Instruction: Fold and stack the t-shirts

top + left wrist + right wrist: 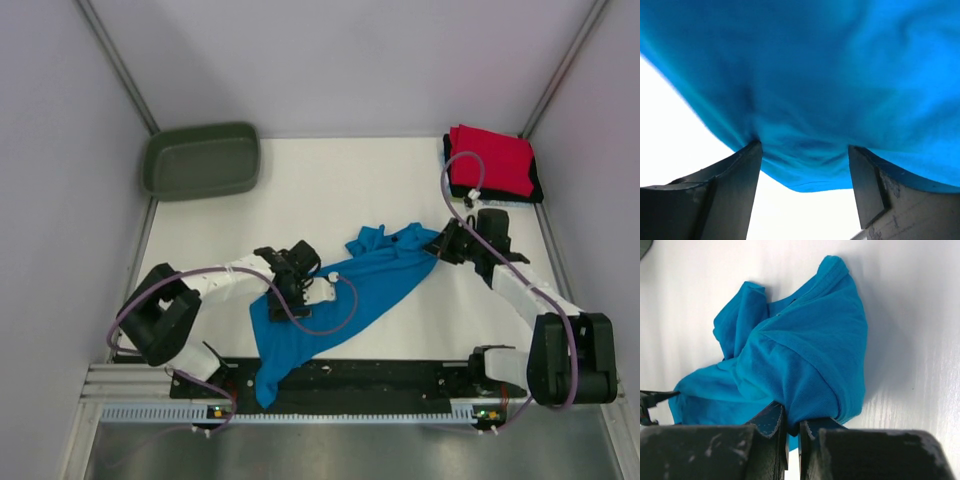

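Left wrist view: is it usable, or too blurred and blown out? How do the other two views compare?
Left wrist: the turquoise t-shirt sits too close and is soft, and the table is blown out to flat white. Right wrist: sharp, hem stitching readable, a soft shadow on the table right of the cloth. Top external: even light, no glare.

Likely a lab: plain walled enclosure (330, 60)

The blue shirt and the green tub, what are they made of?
The blue shirt looks like soft cloth, not shiny: it wrinkles, bunches up and shows a fine thread texture up close. The green tub is probably hard plastic: smooth walls, a rounded rim and a faint shine.
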`<state>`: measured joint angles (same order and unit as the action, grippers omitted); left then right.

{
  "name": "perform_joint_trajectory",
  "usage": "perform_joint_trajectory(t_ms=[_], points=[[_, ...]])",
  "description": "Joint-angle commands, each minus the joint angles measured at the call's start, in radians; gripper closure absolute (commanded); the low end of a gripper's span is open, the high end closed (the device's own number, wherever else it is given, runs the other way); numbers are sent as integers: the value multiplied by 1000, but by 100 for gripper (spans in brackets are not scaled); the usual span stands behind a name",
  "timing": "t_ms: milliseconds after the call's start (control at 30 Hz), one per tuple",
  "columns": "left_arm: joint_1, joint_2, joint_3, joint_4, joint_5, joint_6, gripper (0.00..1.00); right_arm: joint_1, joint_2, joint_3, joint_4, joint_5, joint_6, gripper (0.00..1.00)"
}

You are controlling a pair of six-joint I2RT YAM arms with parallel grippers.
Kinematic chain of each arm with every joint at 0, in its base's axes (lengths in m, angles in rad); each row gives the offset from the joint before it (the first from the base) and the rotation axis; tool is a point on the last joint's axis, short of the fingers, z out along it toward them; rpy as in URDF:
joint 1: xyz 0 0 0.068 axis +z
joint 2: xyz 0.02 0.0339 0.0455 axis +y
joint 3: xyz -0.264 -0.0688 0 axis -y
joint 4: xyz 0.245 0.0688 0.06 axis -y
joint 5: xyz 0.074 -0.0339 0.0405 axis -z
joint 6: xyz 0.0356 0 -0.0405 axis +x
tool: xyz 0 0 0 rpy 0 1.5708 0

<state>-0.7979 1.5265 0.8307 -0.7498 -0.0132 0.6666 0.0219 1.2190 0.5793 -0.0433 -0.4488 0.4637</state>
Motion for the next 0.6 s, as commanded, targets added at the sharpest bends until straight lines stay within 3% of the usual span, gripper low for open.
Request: perform_joint_trajectory(t_ms=[0, 100, 167, 300, 567], points=[[123, 18, 28, 244, -90, -55, 28, -10, -9, 51, -4, 30, -42, 96], [242, -49, 28, 199, 262, 25, 31, -10, -15, 51, -21, 44, -62, 96], [314, -74, 21, 170, 416, 91, 30, -10, -13, 53, -26, 50, -69, 96], [394, -19, 74, 67, 544, 185, 30, -10, -4, 62, -27, 52, -76, 96], [549, 153, 238, 56, 607, 148, 33, -10, 8, 77, -41, 59, -99, 96]])
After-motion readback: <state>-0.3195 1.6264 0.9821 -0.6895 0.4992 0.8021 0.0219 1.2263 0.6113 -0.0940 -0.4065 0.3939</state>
